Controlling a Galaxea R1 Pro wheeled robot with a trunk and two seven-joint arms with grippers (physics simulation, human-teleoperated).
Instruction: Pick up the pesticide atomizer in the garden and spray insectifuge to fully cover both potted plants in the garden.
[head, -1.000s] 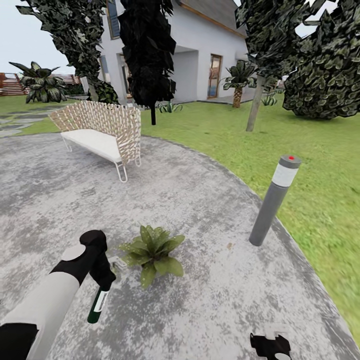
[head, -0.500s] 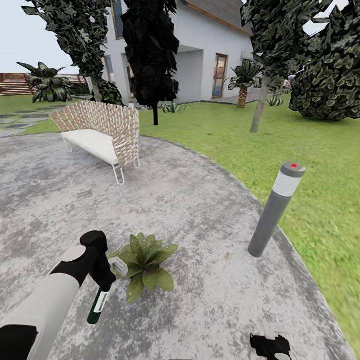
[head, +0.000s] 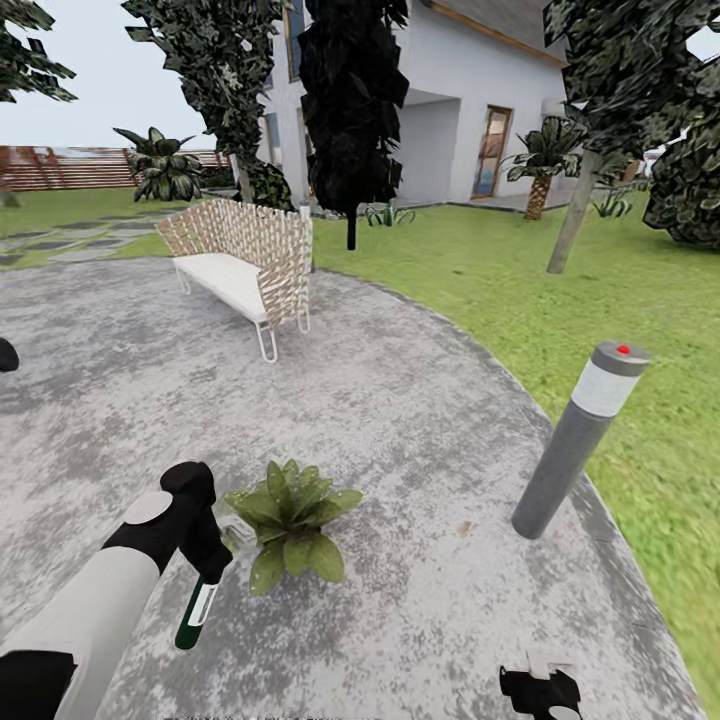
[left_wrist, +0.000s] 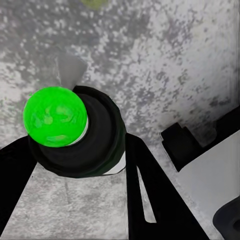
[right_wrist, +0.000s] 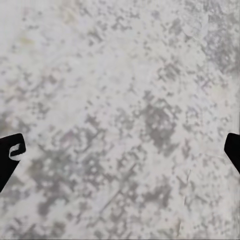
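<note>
Stone patio (head: 420, 400): potted plant (head: 290, 520), bollard lamp (head: 580, 440), wicker bench (head: 245, 265).

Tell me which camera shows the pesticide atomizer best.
The head view: the pesticide atomizer hangs from the left gripper beside the potted plant, label visible. The left wrist view looks down its length, showing the green end between the jaws.

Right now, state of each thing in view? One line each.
pesticide atomizer: held in the left gripper, off the patio, tilted.
left gripper: shut on the atomizer.
right gripper: open, holding nothing, above bare patio.
potted plant: upright on the patio, beside the atomizer.
bollard lamp: standing at the patio edge, leaning slightly in the head view.
wicker bench: upright, unoccupied.
</note>
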